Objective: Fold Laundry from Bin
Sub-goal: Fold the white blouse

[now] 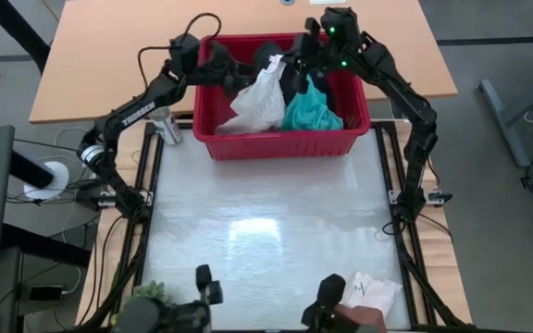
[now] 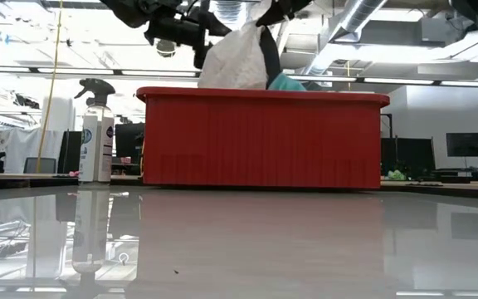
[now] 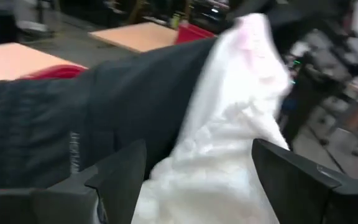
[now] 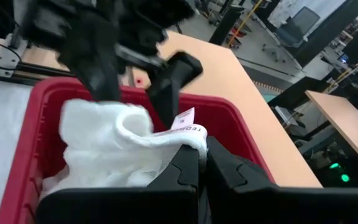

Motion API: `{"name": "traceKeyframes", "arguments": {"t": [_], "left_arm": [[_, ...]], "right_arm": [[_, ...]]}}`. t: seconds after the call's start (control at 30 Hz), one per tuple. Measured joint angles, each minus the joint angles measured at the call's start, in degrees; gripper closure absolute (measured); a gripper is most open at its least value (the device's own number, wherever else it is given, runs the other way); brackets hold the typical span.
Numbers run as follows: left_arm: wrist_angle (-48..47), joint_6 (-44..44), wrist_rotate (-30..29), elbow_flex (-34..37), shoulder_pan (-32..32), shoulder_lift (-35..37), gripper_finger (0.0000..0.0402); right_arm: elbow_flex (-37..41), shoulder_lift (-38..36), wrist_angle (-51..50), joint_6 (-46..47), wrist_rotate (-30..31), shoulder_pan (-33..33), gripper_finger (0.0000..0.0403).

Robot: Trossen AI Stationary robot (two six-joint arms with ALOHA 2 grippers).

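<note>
Two pincers work over the red bin [image 1: 280, 143], which stands at the far edge of the desk [image 1: 266, 240]. The right pincer [image 4: 202, 163] is clamped together on an edge of the white lacy top [image 1: 262, 100], holding it lifted above the bin's rim. The left pincer [image 3: 194, 171] hangs just beside the same top with its fingers [image 3: 120, 171] spread apart, the white cloth between them but not gripped. A turquoise shirt [image 1: 311, 111] and black clothing [image 3: 73, 118] lie in the bin with it. A spray bottle [image 2: 96, 133] stands left of the bin. A small pale piece [image 1: 370, 294] lies at the desk's near right corner.
</note>
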State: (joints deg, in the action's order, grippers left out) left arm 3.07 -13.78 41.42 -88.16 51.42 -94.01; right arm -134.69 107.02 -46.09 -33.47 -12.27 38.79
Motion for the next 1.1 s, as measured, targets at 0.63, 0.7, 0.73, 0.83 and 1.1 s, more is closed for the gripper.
{"name": "traceKeyframes", "arguments": {"t": [0.63, 0.7, 0.73, 0.83, 1.1], "left_arm": [[-6.0, 7.2, 1.5, -0.1, -0.6, 0.1, 0.0118], [-7.4, 9.5, -0.5, -0.1, -1.6, 0.1, 0.0118], [-7.7, 10.2, -0.7, -0.1, -1.9, 0.1, 0.0118], [-7.2, 10.3, 0.4, -0.1, -3.1, 0.1, 0.0118], [-8.6, 13.2, -6.4, -0.1, -6.2, 0.1, 0.0162]], "right_arm": [[0.1, 0.2, 0.0, -0.2, 0.4, 0.6, 0.0372], [0.1, 0.2, -0.1, -0.1, 0.4, 0.6, 0.0372], [0.1, 0.2, -0.1, -0.1, 0.4, 0.6, 0.0372], [0.1, 0.2, 0.2, -0.1, 0.3, 0.6, 0.0372], [0.1, 0.2, 0.8, 0.0, 0.3, -0.3, 0.0372]]}}
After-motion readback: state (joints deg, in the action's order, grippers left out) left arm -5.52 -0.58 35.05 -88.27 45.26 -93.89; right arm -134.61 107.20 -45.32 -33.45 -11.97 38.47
